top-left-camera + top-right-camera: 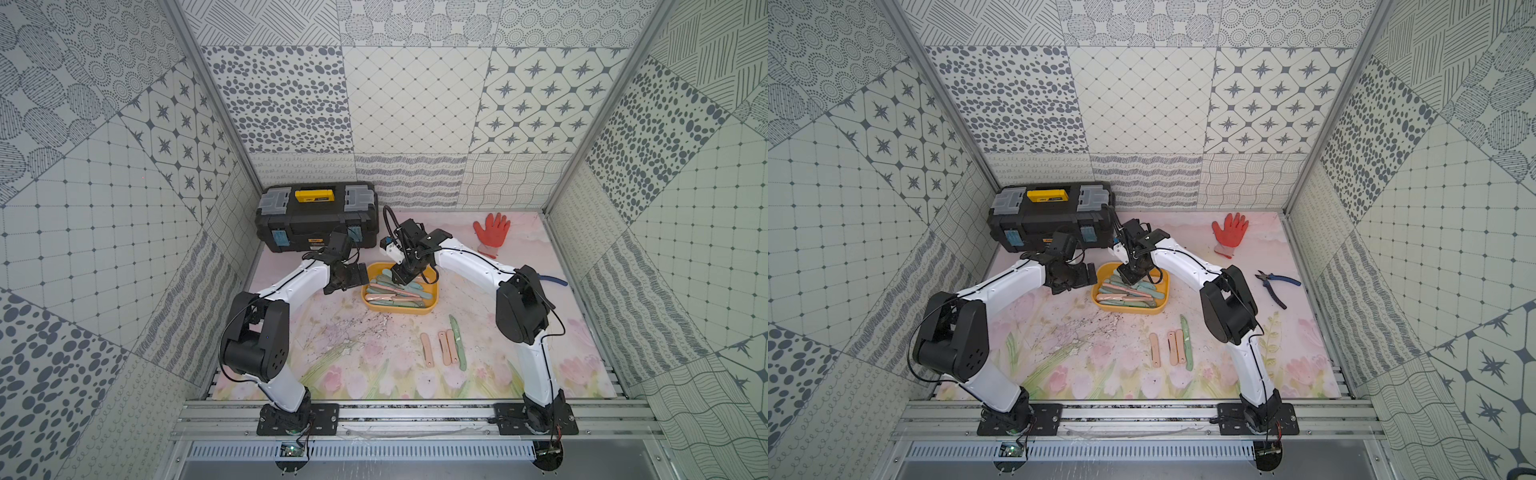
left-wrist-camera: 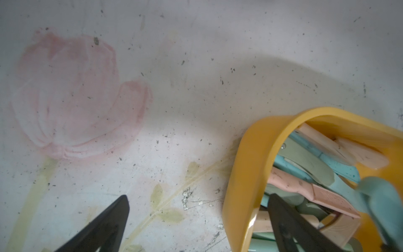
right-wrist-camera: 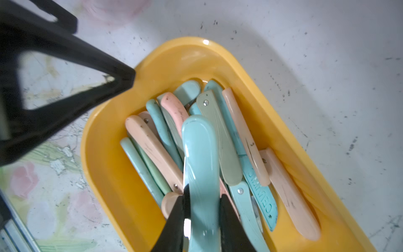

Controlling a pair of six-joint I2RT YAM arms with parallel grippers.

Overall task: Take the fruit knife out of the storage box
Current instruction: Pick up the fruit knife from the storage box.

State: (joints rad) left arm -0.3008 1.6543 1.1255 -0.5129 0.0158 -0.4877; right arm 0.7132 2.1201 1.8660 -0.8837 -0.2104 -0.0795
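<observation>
**Fruit knife pinched above the box's heap**

The fruit knife [image 3: 200, 157] is glossy pale teal with a rounded end. The right gripper [image 3: 204, 194] has it clamped between its fingers, above the heap inside the box [image 3: 104, 165]. I can't tell whether it touches the others.

A teal knife [image 3: 261, 192] beside it bears raised letters that look like "CERAMIC". The box is smooth yellow plastic, shallow and round-cornered, and it is crowded with criss-crossed pink, green and teal knives.

My left gripper [image 2: 197, 198] gapes wide and holds nothing, with one finger at the box's rim.

Four more knives [image 1: 428, 351] lie on the tulip-print mat [image 1: 374, 374], nearer the arm bases. Behind the box stands a black toolbox [image 1: 316, 216]; its yellow label is too small to read. A red glove [image 1: 492, 232] and blue-handled pliers [image 1: 1277, 286] lie well apart on the right.
</observation>
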